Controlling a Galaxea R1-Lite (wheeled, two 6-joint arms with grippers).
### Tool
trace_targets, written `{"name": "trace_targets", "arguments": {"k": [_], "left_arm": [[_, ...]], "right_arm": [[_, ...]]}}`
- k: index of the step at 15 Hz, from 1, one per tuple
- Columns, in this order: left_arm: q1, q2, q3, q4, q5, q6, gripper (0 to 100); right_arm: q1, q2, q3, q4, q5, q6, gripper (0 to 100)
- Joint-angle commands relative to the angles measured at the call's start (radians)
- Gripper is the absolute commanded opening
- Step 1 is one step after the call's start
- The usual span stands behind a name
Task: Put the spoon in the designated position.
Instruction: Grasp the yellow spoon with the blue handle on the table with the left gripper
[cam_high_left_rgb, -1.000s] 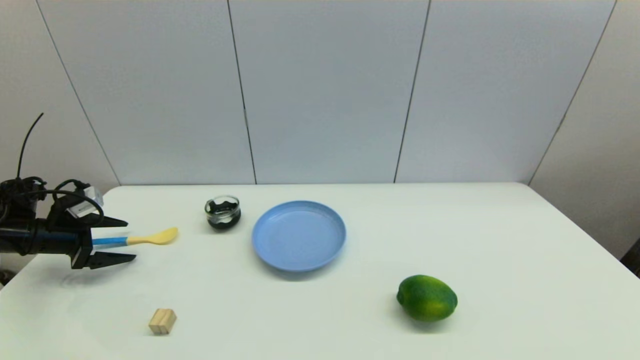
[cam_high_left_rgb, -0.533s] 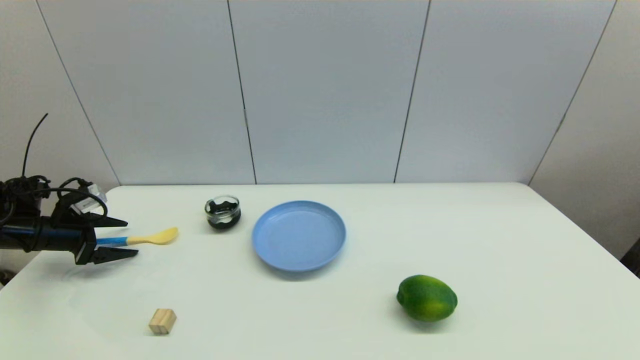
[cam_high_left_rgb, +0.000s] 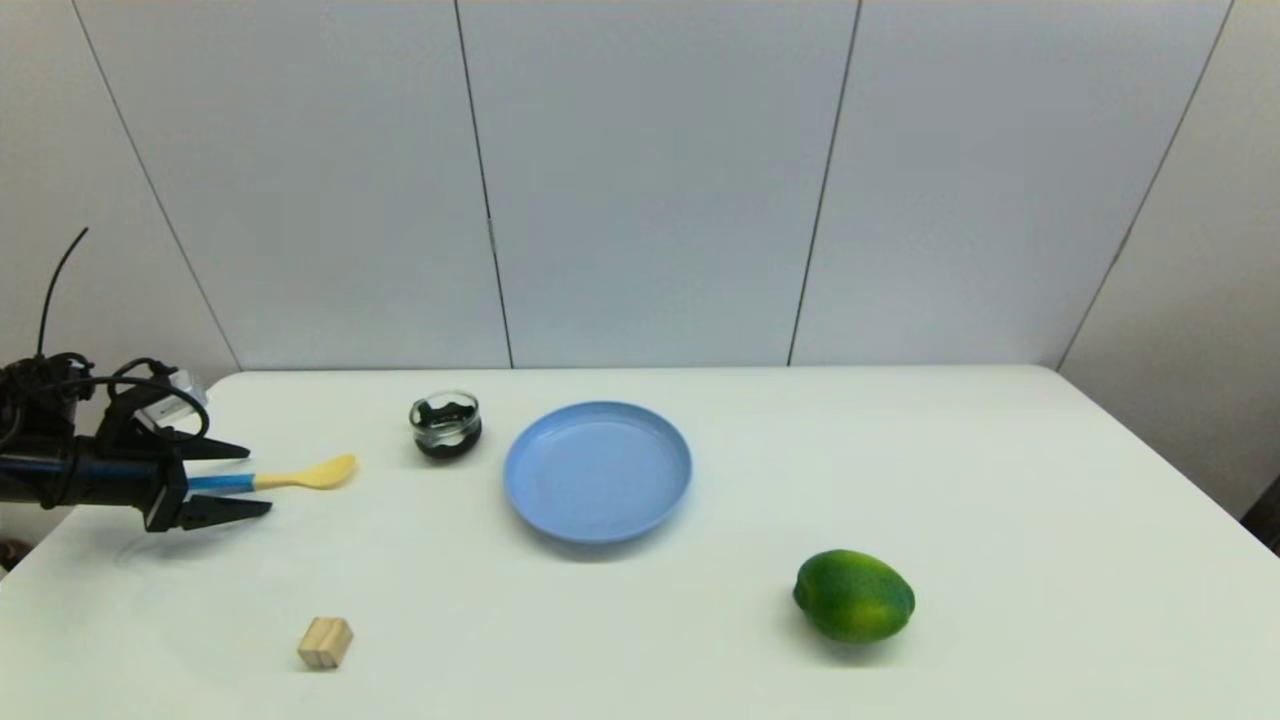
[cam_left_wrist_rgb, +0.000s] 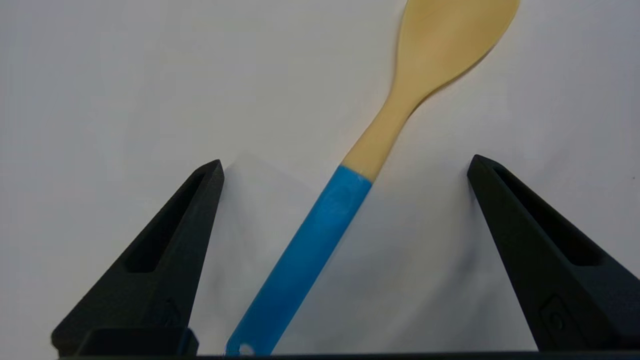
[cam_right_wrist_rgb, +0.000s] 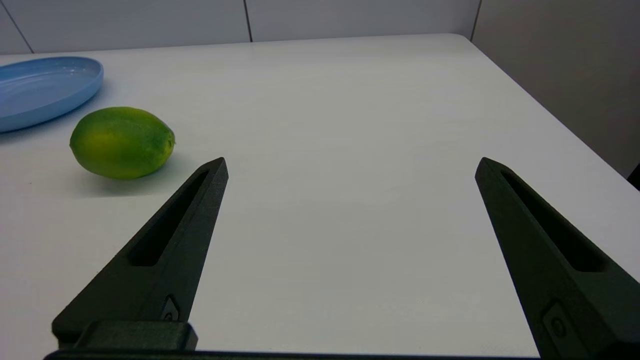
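Note:
The spoon (cam_high_left_rgb: 300, 475) lies flat on the white tabletop at the far left, its pale yellow bowl pointing toward the plate and its blue handle toward my left arm. My left gripper (cam_high_left_rgb: 258, 480) is open and low over the table, one finger on each side of the blue handle without touching it. In the left wrist view the spoon (cam_left_wrist_rgb: 350, 200) runs slantwise between the spread fingers of the left gripper (cam_left_wrist_rgb: 345, 160). No mark on the table shows the designated position. My right gripper (cam_right_wrist_rgb: 351, 160) is open and holds nothing, out of the head view.
A small glass bowl with dark contents (cam_high_left_rgb: 445, 425) stands right of the spoon. A light-blue plate (cam_high_left_rgb: 597, 470) sits mid-table, a green fruit (cam_high_left_rgb: 854, 595) at the front right, and a small wooden block (cam_high_left_rgb: 325, 642) near the front left edge.
The left gripper has shifted only slightly, a touch back to the left. The spoon lies where it was.

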Motion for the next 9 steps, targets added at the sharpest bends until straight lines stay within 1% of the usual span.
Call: {"name": "trace_targets", "arguments": {"k": [1,9], "left_arm": [[0.024,0.0,-0.001,0.001,-0.004,0.024,100],[0.024,0.023,-0.013,0.001,-0.004,0.039,100]], "right_arm": [[0.0,0.001,0.0,0.0,0.0,0.0,100],[0.0,0.001,0.0,0.0,0.0,0.0,100]]}}
